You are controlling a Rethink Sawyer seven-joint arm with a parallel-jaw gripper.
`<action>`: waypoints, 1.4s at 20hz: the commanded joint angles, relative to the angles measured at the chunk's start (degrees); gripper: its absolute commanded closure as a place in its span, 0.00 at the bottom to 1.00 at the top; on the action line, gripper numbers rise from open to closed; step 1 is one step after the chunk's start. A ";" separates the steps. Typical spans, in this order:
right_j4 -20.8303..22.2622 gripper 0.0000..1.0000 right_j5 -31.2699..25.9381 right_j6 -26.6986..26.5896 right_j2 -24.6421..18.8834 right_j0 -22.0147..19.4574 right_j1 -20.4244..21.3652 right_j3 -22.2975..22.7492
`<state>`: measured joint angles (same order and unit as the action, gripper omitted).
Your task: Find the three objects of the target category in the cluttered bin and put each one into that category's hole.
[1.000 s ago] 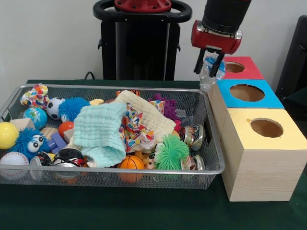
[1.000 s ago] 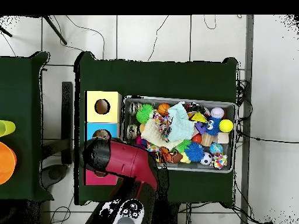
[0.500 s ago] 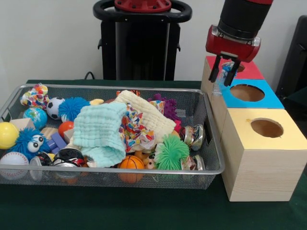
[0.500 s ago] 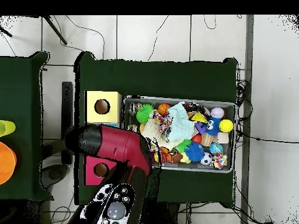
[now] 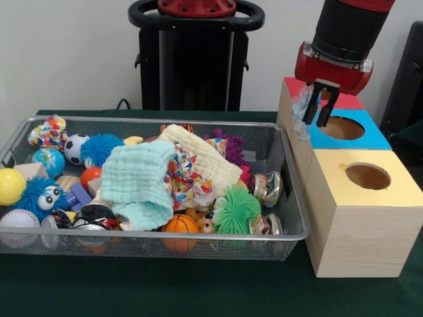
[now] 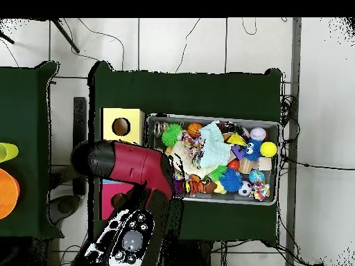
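- The red-and-black gripper (image 5: 317, 109) is seen from the front hanging above the near-left edge of the blue-topped wooden box (image 5: 340, 132), beside the box's round hole.
- Its jaws are closed around a crumpled clear plastic bottle (image 5: 303, 109), which is held upright between them, just above the box's left edge.
- The blue-topped box is flanked by a red-topped wooden box (image 5: 330, 92) behind it and a yellow-topped wooden box (image 5: 360, 218) in front of it, all three touching in a row; a round hole is cut in each lid.
- A silver wire-mesh bin (image 5: 291, 231) is set just beside the boxes on the dark green bench (image 5: 198, 290).
- The bin is crowded with toys: a mint-green waffle cloth (image 5: 139, 181) and a cream cloth (image 5: 201, 158) are draped over the middle, with a green spiky rubber ball (image 5: 236, 210) and a small orange basketball (image 5: 181, 224) at the front.
- A yellow ball (image 5: 10, 185), a blue fuzzy ball with googly eyes (image 5: 36, 197) and a white baseball (image 5: 18, 221) are piled at the left end.
- From overhead, the blue-topped box and the gripper are hidden under the red arm (image 6: 135, 170).
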<state>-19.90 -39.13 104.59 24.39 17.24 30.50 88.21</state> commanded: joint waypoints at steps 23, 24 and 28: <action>-1.43 1.00 -16.03 17.92 -4.37 0.30 -0.90 -3.56; -1.66 1.00 -16.19 18.28 -4.52 0.41 -0.90 -3.57; -1.73 1.00 -16.31 17.90 -4.88 0.38 -0.40 -2.91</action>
<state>-20.16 -49.66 109.85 25.27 17.88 30.49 82.08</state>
